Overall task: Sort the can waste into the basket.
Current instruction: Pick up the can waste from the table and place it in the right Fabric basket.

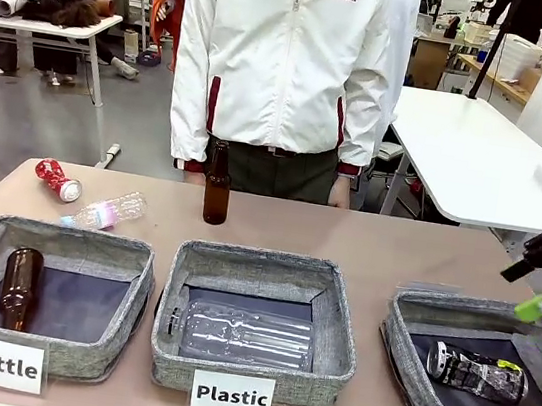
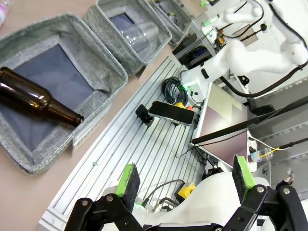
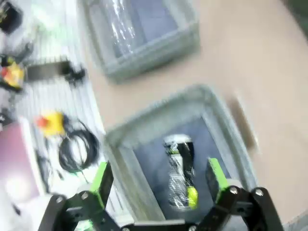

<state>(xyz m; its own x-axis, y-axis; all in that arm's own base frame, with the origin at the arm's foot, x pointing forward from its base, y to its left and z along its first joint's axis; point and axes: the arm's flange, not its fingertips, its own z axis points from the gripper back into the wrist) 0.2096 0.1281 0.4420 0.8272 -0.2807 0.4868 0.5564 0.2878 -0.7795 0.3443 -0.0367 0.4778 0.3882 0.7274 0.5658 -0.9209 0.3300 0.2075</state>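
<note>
Now the black can [image 1: 476,372] lies in the Can basket [image 1: 406,323] at the table's [image 1: 376,243] near right corner, the right hand [image 3: 159,178] released and empty above it, the left hand [image 2: 185,180] spread wide too, the red can [image 1: 57,180] near the far left edge.

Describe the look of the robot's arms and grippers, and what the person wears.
The left gripper and the right gripper are black linkages with bolted joints; their jaws carry bright green pads. The right arm is white and rounded, with black cables looped along it. The person wears a white zip jacket with dark red trim at pockets and cuffs and a small chest logo.
</note>
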